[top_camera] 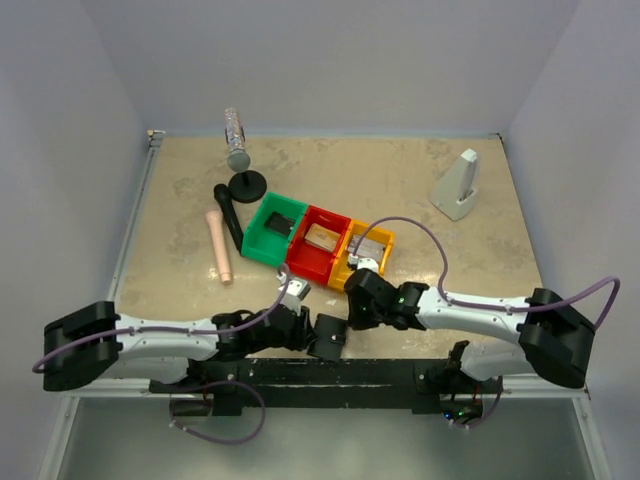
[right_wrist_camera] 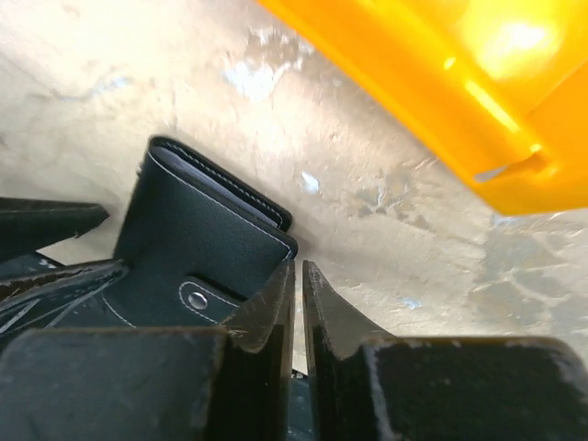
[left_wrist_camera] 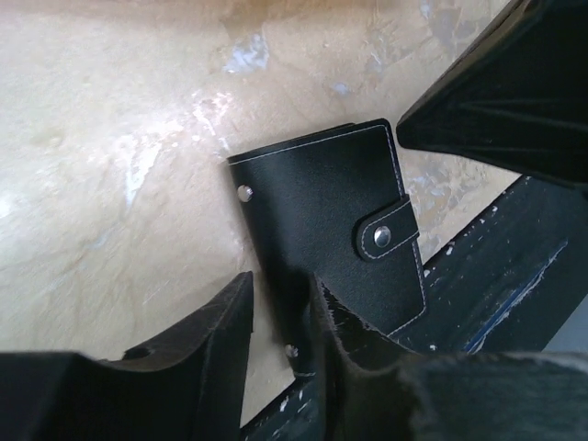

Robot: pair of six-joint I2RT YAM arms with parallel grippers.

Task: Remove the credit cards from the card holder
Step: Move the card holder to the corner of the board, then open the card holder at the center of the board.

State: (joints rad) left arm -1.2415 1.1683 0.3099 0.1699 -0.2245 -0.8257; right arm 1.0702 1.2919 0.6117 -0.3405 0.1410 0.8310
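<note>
The card holder [top_camera: 330, 338] is a flat black case, folded shut with its snap strap fastened. It lies at the table's near edge between my two grippers. No cards show. In the left wrist view the card holder [left_wrist_camera: 322, 211] lies just ahead, and my left gripper [left_wrist_camera: 280, 289] is open a little, its fingers standing either side of the holder's near left edge, with bare table showing between the left finger and that edge. In the right wrist view the card holder [right_wrist_camera: 193, 230] lies left of my right gripper [right_wrist_camera: 299, 266], which is shut and empty beside the holder's corner.
Green [top_camera: 275, 228], red [top_camera: 318, 245] and yellow [top_camera: 365, 255] bins stand in a row just beyond the grippers; the yellow bin [right_wrist_camera: 441, 83] is close to the right wrist. A peach cylinder [top_camera: 219, 247], a black stand [top_camera: 245, 185] and a white object [top_camera: 457, 187] lie farther back. A black rail [top_camera: 330, 375] runs along the near edge.
</note>
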